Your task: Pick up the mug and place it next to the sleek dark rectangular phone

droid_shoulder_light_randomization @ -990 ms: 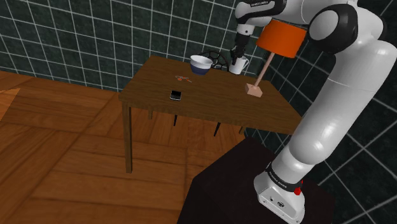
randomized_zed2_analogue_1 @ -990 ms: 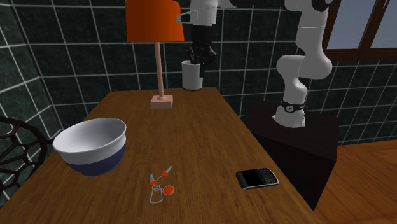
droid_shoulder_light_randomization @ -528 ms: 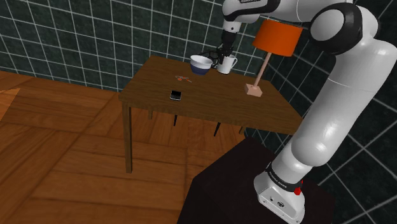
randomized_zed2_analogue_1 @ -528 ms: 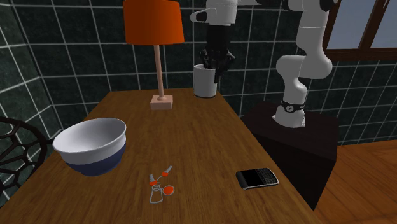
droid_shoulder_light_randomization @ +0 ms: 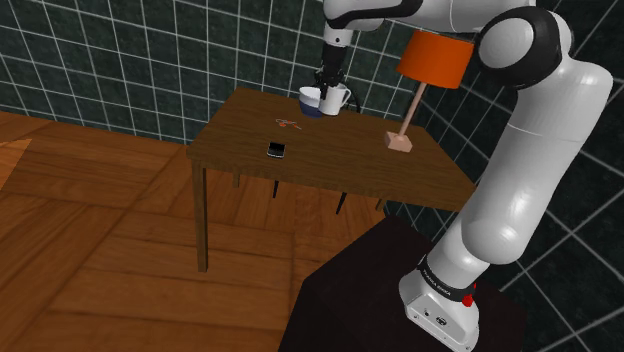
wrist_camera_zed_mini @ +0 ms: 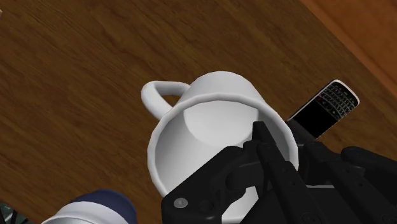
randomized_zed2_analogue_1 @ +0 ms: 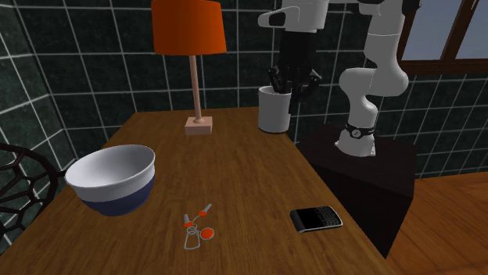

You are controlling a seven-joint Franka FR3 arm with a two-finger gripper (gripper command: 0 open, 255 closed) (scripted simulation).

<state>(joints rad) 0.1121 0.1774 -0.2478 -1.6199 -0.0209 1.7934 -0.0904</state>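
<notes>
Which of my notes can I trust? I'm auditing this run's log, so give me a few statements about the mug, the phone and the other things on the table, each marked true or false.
1. The tool clasps the white mug by its rim, with one finger inside. True.
2. The lamp shade is blue. False: it is orange.
3. The phone lies flat on the table, well apart from the mug. True.
4. The bowl is turned upside down. False: it stands upright with its opening facing up.
</notes>
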